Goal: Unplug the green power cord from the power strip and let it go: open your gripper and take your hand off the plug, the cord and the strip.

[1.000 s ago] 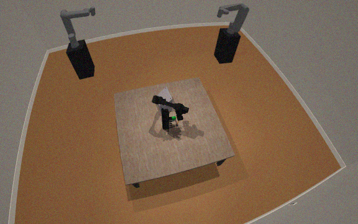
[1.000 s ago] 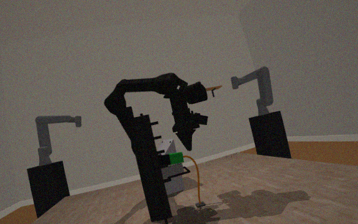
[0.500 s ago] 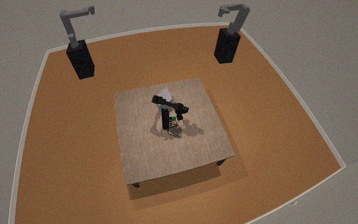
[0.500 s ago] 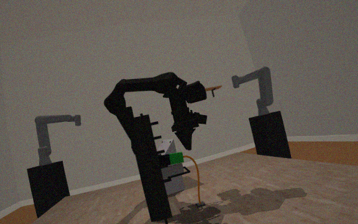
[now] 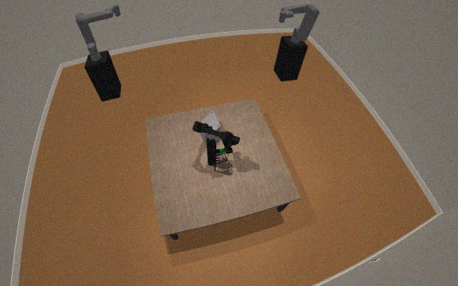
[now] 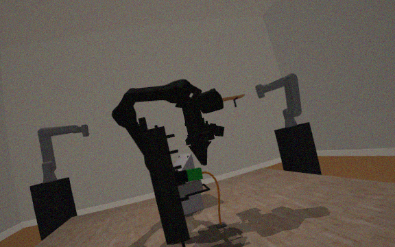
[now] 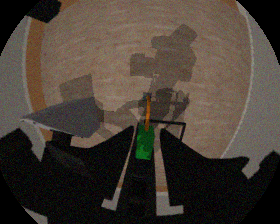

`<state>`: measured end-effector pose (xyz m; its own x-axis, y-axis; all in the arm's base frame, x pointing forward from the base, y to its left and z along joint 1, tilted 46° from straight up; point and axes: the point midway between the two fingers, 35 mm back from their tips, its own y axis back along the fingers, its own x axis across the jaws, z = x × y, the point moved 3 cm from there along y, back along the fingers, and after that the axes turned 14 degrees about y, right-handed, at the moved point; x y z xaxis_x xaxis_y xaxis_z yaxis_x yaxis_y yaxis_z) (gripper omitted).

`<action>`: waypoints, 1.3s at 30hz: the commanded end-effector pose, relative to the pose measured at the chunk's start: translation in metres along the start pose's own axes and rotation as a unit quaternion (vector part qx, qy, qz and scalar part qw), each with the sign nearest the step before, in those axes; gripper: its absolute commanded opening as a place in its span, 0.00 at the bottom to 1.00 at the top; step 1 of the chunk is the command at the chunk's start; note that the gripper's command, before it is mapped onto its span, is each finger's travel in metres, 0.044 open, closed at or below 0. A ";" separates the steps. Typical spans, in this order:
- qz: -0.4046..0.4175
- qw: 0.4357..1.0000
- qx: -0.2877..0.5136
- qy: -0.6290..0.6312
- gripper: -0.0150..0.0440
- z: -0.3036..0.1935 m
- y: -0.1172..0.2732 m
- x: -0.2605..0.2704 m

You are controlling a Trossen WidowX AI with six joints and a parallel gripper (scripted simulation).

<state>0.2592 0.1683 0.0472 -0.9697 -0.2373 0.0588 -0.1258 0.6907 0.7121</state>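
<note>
The green plug (image 5: pixel 222 151) (image 6: pixel 195 174) (image 7: pixel 145 142) sits against a short black block on the side of the upright black power strip (image 5: pixel 211 154) (image 6: pixel 166 192). Its orange cord (image 6: pixel 219 199) (image 7: pixel 148 107) curves down to a small dark piece on the table. My gripper (image 6: pixel 203 163) (image 7: pixel 147 130) is partly open, with nothing between its fingers. Its tips are above the plug, with a gap between them and it in the exterior view. In the wrist view the plug shows between the dark fingers. Whether the plug's prongs are in a socket is hidden.
A grey wedge-topped block (image 5: pixel 211 119) (image 6: pixel 192 199) (image 7: pixel 76 117) stands beside the strip. Short black pegs and a thin black loop (image 6: pixel 207 187) (image 7: pixel 184 131) stick out from the strip near the plug. Two grey arms on black pedestals stand beyond the table (image 5: pixel 181 199).
</note>
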 end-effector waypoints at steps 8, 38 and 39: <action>-0.001 1.000 0.003 0.003 0.53 -0.019 0.000 0.005; 0.001 1.000 0.002 0.000 0.34 -0.028 -0.010 0.009; 0.001 1.000 0.002 0.000 0.32 -0.028 -0.010 0.009</action>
<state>0.2582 0.1400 0.0604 -0.9697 -0.2371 0.0585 -0.1266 0.6930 0.7097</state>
